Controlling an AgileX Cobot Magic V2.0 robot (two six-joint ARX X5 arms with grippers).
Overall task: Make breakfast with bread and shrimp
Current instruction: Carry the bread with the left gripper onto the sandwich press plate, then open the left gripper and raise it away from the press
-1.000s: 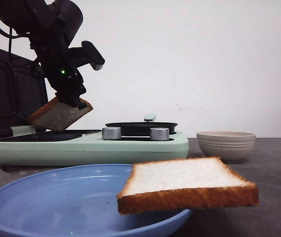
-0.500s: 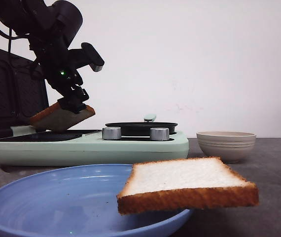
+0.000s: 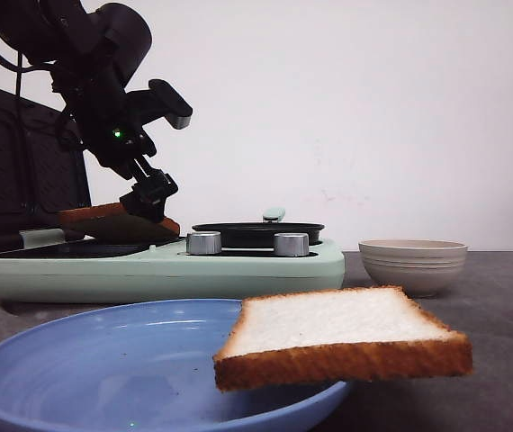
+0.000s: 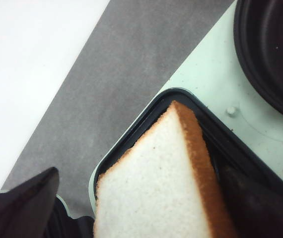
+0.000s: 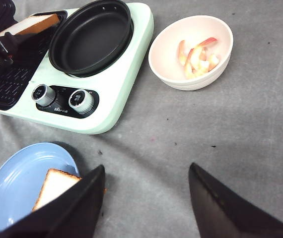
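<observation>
One bread slice is tilted low over the black grill plate of the mint-green breakfast maker. It also shows in the left wrist view and the right wrist view. My left gripper is low over its right end, open, with a gap between one finger and the bread. The second slice rests on the rim of the blue plate. The shrimp lie in the beige bowl. My right gripper is open and empty above the grey table.
A round black pan sits on the maker's right half behind two silver knobs. The maker's dark lid stands open at the left. The bowl is right of the maker. Grey tabletop lies between bowl and plate.
The left gripper has lowered the slice from a tilted hang to a lower tilt over the grill plate. Its fingers now stand open, with the bread still leaning on one. The right arm has not moved.
</observation>
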